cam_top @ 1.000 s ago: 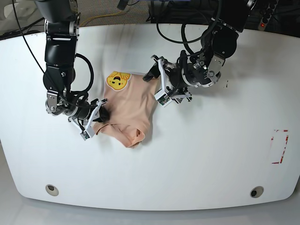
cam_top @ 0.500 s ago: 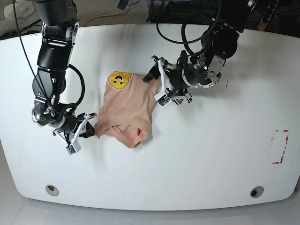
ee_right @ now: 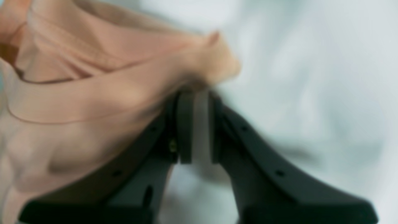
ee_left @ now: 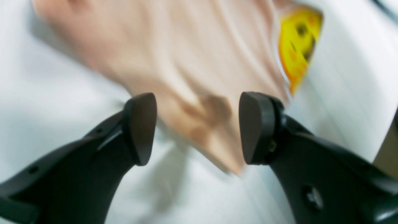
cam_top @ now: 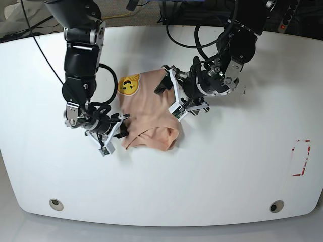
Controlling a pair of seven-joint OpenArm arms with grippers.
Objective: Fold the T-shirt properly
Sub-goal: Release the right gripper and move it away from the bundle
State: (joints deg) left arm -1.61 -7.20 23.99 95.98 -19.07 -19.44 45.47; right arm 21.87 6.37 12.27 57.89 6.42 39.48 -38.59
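The peach T-shirt (cam_top: 151,108) lies bunched on the white table, its yellow bear print (cam_top: 127,84) at the upper left. My right gripper (cam_top: 118,132) sits at the shirt's lower left edge. In the right wrist view its fingers (ee_right: 183,124) stand almost together, empty against the T-shirt's edge. My left gripper (cam_top: 169,98) hovers over the shirt's right edge. In the left wrist view it (ee_left: 197,124) is open, its pads either side of a corner of the T-shirt (ee_left: 202,62), with the print (ee_left: 297,40) beyond.
The white table (cam_top: 227,166) spreads wide to the right and front. A red-marked patch (cam_top: 301,157) lies near the right edge. Two round holes (cam_top: 56,204) (cam_top: 275,206) sit along the front. Black cables (cam_top: 202,30) hang at the back.
My right gripper swung out to the lower left, then came back right with the shirt's edge. The shirt has shifted right and bunched up. My left gripper stays open and has barely moved.
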